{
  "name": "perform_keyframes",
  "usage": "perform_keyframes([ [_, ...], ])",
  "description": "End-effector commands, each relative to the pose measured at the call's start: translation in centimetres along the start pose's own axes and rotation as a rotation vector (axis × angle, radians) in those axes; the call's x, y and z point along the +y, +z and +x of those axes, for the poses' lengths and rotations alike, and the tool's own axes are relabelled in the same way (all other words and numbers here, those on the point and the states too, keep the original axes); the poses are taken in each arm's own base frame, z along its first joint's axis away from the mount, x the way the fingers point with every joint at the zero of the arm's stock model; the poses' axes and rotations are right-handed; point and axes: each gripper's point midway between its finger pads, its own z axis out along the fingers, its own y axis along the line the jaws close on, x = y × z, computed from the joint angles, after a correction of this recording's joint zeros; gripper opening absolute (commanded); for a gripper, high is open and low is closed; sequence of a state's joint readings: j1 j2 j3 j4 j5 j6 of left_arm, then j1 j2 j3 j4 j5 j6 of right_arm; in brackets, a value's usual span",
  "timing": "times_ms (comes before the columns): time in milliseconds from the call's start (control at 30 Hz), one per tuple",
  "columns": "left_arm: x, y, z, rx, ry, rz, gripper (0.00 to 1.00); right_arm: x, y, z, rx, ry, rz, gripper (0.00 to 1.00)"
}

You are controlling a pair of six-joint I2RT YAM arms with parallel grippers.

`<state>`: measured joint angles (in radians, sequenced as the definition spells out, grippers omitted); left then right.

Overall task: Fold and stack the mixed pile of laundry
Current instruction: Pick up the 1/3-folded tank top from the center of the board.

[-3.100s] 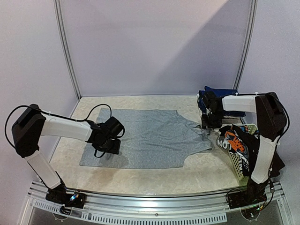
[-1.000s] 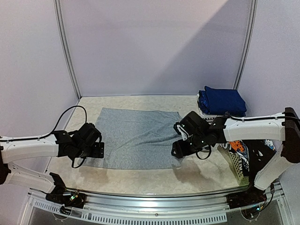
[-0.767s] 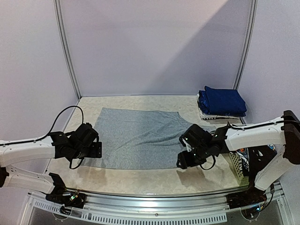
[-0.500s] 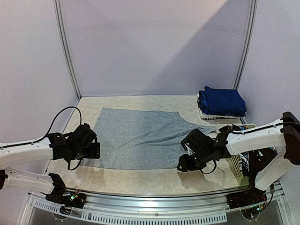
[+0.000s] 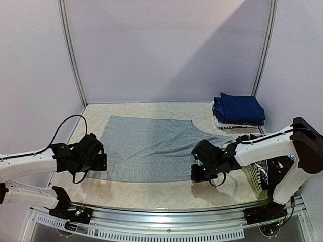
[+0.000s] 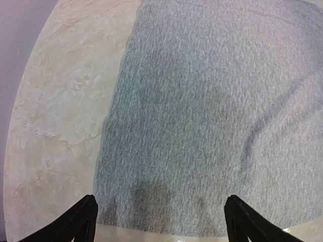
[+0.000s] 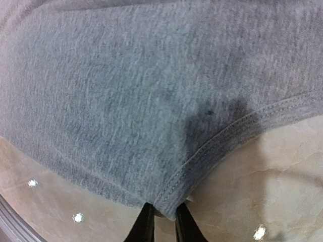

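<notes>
Top view, shirt: grey shirt (image 5: 146, 148) lies flat mid-table (image 5: 151, 189). Long axis runs L–R, straight hem end to the L, neck/armhole end to the R.
Top view, L arm: stretched low, left gripper (image 5: 102, 163) at the shirt's near-L corner, pointing R. Can't tell from here if it touches the cloth.
Top view, R arm: reaches in from the R, right gripper (image 5: 198, 174) down on the shirt's near-R corner.
Top view, other bits: folded navy blue stack (image 5: 239, 108) at far R, just behind the shirt's R end. White lattice basket (image 5: 254, 177) at near R, partly behind the R arm.
L wrist view, fingers: left gripper (image 6: 159, 227) spread wide, black fingers (image 6: 81, 222) at the bottom corners, nothing between them but flat cloth.
L wrist view, shirt: grey shirt (image 6: 212, 111) fills most of the pic. Its side edge runs up the L, its near edge crosses just below the fingertips, and there is bare table (image 6: 60, 116) to the L.
R wrist view, fingers: right gripper (image 7: 161, 222) has its fingers (image 7: 144, 224) nearly pressed together, pinching the shirt's stitched corner.
R wrist view, shirt: grey shirt (image 7: 126, 91) spreads away from the pinch, seamed edge curving off R. Pale marbled table (image 7: 252, 176) lies beside it.
</notes>
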<state>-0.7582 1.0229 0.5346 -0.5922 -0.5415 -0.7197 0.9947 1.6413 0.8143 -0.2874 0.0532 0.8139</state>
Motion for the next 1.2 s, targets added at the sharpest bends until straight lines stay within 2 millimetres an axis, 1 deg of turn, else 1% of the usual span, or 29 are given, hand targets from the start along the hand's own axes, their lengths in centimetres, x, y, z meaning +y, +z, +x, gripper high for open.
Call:
perform_keyframes([
  [0,0.5,0.1,0.4,0.004,0.0,-0.022,0.89,-1.4,0.5,0.3,0.0,-0.008,0.078,0.11],
  [100,0.5,0.1,0.4,0.004,0.0,-0.022,0.89,-1.3,0.5,0.1,-0.009,-0.02,0.069,0.02],
  [167,0.5,0.1,0.5,0.01,0.0,-0.023,0.88,-1.5,0.5,0.2,-0.006,-0.027,0.076,0.0],
  [233,0.5,0.1,0.8,0.028,0.001,-0.024,0.88,-2.5,0.3,0.6,0.01,-0.036,0.115,0.0],
  [333,0.6,0.0,1.4,0.08,0.013,-0.037,0.86,-5.2,0.0,1.7,0.038,-0.035,0.202,0.0],
  [433,0.9,-0.2,2.1,0.131,0.037,-0.077,0.84,-7.3,-0.6,2.7,0.053,-0.027,0.251,0.0],
  [533,0.6,-0.1,3.2,0.184,0.058,-0.077,0.81,-8.1,-1.0,3.4,0.056,-0.019,0.257,0.0],
  [633,0.6,-0.2,4.3,0.23,0.073,-0.09,0.77,-8.9,-1.0,3.9,0.058,-0.015,0.273,0.0],
  [700,0.6,-0.4,5.0,0.255,0.074,-0.089,0.73,-9.2,-1.0,4.2,0.058,-0.015,0.282,0.0],
  [800,0.7,-0.8,5.8,0.282,0.065,-0.082,0.69,-9.2,-0.9,4.2,0.057,-0.017,0.276,0.0],
  [867,1.1,-1.0,6.4,0.296,0.058,-0.087,0.62,-9.1,-0.9,4.1,0.051,-0.022,0.265,0.0],
  [1033,2.2,-0.9,6.8,0.306,0.044,-0.154,0.53,-8.5,-0.7,3.8,0.042,-0.043,0.241,0.0],
  [1167,2.4,-0.4,7.2,0.317,0.027,-0.176,0.48,-8.2,-0.6,3.5,0.041,-0.055,0.238,0.0],
])
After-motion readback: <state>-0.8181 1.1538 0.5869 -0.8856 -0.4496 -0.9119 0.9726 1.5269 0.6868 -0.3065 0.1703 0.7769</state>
